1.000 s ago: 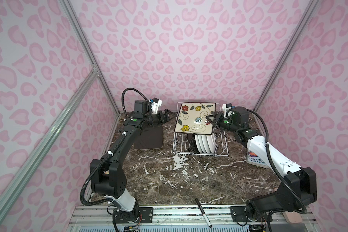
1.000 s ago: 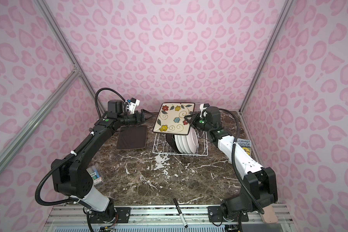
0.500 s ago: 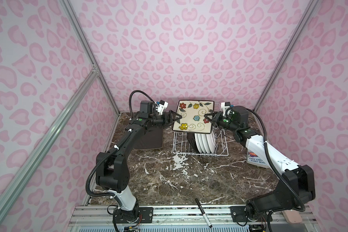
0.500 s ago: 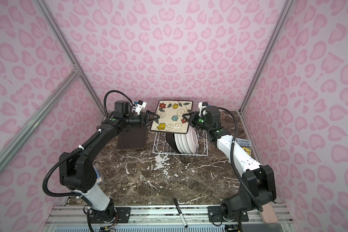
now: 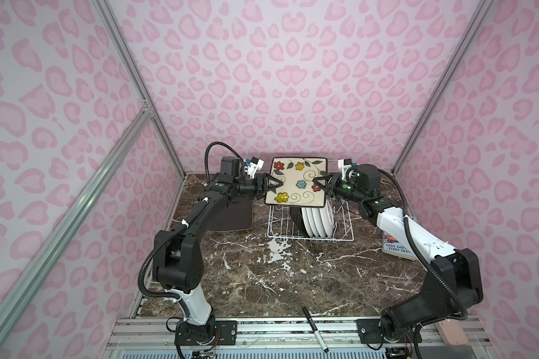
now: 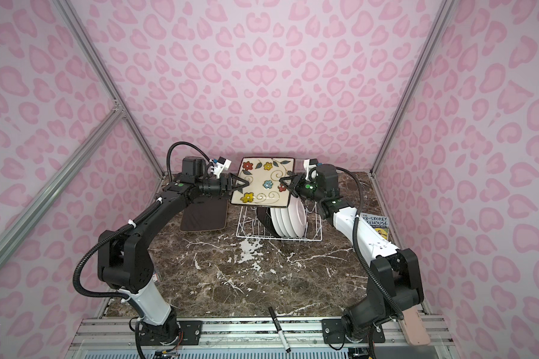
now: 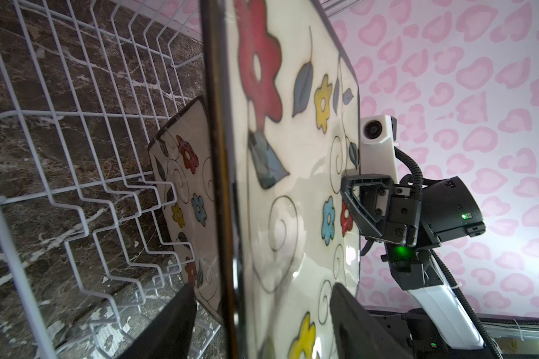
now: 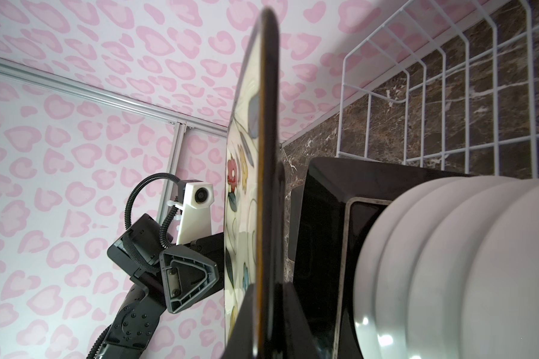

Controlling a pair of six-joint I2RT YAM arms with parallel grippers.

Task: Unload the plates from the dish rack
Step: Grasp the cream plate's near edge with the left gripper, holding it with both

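Two arms, top view: right gripper [image 5: 318, 184] pinches the flowered plate [image 5: 296, 183] upright above the dish rack [image 5: 347, 231]; left gripper [image 5: 277, 185] reaches level to the opposite edge, likely for a handover.
Left wrist: jaws apart, straddling that edge, no clamp yet; second square plate [image 7: 181, 199] sits racked.
Right wrist: jaws clamped on the rim; round white plates [image 8: 448, 264] stand racked.

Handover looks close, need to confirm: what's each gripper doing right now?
Left gripper: open, jaws straddling one edge of the flowered square plate, not clamped.
Right gripper: shut on the opposite edge of that plate.
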